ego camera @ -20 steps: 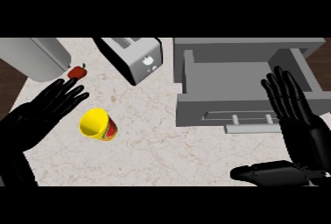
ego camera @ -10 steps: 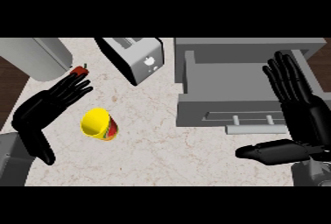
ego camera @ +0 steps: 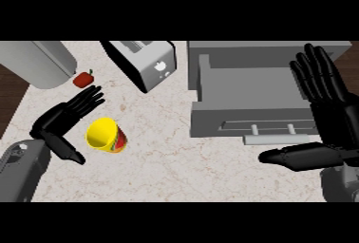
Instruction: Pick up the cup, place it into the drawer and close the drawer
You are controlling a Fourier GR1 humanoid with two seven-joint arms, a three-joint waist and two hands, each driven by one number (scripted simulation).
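Left robot hand [ego camera: 61,119] closer beside cup [ego camera: 105,135], open.

On the desk [ego camera: 182,166] the cup [ego camera: 106,136] lies left of the open drawer [ego camera: 249,102]. Behind the cup stands a toaster [ego camera: 144,61]; left of that lie a bell pepper [ego camera: 83,79] and a cylinder [ego camera: 38,61].
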